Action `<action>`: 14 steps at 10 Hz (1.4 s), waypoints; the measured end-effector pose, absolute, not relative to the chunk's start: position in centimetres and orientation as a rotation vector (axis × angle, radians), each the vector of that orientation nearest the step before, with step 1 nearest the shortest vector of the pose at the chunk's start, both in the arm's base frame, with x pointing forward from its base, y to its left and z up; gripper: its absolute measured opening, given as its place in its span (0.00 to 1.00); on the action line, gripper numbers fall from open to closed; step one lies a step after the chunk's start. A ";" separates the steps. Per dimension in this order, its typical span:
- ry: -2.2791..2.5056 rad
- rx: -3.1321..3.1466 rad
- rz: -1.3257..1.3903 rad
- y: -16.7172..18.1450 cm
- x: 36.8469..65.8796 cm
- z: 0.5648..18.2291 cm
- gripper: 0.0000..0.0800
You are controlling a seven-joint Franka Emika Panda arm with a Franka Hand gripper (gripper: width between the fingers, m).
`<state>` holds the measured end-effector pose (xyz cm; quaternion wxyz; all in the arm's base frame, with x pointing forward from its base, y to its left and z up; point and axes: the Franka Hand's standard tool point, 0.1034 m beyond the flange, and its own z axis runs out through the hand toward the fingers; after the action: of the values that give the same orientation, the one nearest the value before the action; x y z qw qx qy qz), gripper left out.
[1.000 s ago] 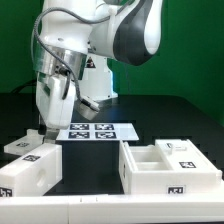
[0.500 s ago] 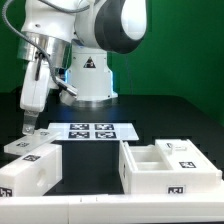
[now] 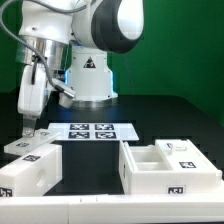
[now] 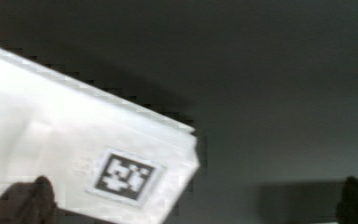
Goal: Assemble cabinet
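Observation:
The cabinet lies in two white, tagged parts on the black table. A closed box part point(image 3: 30, 170) sits at the exterior view's front left, with a smaller tagged piece point(image 3: 24, 146) on the table behind it. An open box part with compartments point(image 3: 168, 168) sits at the front right. My gripper point(image 3: 27, 128) points down just above the smaller piece behind the left part. In the wrist view that smaller piece and its tag point(image 4: 128, 177) fill one side. The gripper point(image 4: 195, 205) is open and empty, with one finger point(image 4: 34, 200) over the white part and the other over bare table.
The marker board point(image 3: 95, 130) lies flat between the two parts, further back. The white robot pedestal point(image 3: 90, 75) with a triangle sticker stands behind it. A green backdrop closes the rear.
Over the last second the arm swung to the exterior view's left, from beside the marker board to above the smaller piece behind the left part. It has hardly moved in the last half second.

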<state>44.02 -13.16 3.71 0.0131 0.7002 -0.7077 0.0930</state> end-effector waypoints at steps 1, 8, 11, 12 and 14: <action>-2.195 2.197 0.290 -13.2 44.1 3.8 1.00; -2.228 2.166 0.288 -12.9 44.0 3.6 1.00; -2.357 2.025 0.269 -13.4 43.1 3.3 1.00; -2.408 1.967 0.274 -13.6 42.9 3.3 1.00; -2.534 1.817 0.306 -13.8 42.3 3.3 1.00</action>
<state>42.30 -13.80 3.29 0.0041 0.5800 -0.8088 0.0975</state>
